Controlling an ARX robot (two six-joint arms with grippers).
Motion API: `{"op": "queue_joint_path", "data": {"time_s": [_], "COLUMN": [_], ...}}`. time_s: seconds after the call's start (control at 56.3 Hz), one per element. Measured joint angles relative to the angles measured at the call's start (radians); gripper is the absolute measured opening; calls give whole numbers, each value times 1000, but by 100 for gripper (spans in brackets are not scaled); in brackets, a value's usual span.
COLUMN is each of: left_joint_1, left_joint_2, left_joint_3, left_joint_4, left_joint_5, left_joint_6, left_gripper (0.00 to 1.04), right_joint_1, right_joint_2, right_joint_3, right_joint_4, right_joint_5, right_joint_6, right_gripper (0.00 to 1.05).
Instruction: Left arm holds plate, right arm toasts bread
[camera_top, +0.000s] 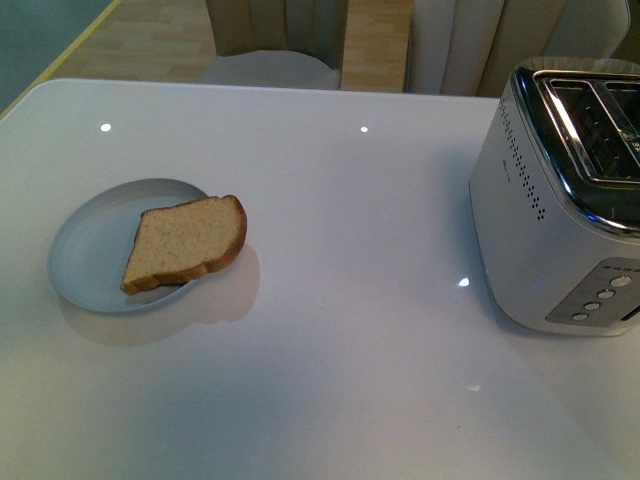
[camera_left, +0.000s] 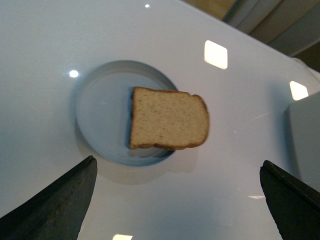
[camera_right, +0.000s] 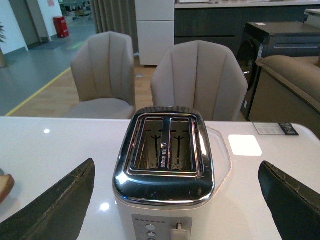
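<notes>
A pale blue-grey plate lies on the white table at the left. A slice of brown bread lies on it and overhangs its right rim. In the left wrist view the plate and bread lie ahead of my left gripper, which is open, empty and held above the table short of the plate. My right gripper is open and empty above a white and chrome toaster with two empty slots. Neither arm shows in the front view.
The toaster stands at the table's right edge, its buttons and lever on the near end. A corner of the bread shows in the right wrist view. Beige chairs stand behind the table's far edge.
</notes>
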Motion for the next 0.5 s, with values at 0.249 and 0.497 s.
{"op": "queue_joint_path", "data": {"time_s": [0.249, 0.497], "left_joint_1": [-20, -41], "left_joint_2": [396, 673], "left_joint_3": [124, 221], "left_joint_4": [178, 257], "left_joint_5": [-62, -111], "left_joint_6": [40, 51], "left_gripper": [98, 98], "right_joint_1": [0, 0], "right_joint_2": [0, 0], "right_joint_3": [0, 0], "right_joint_4": [0, 0], "right_joint_5": [0, 0], "right_joint_6": [0, 0], "right_gripper": [96, 96]}}
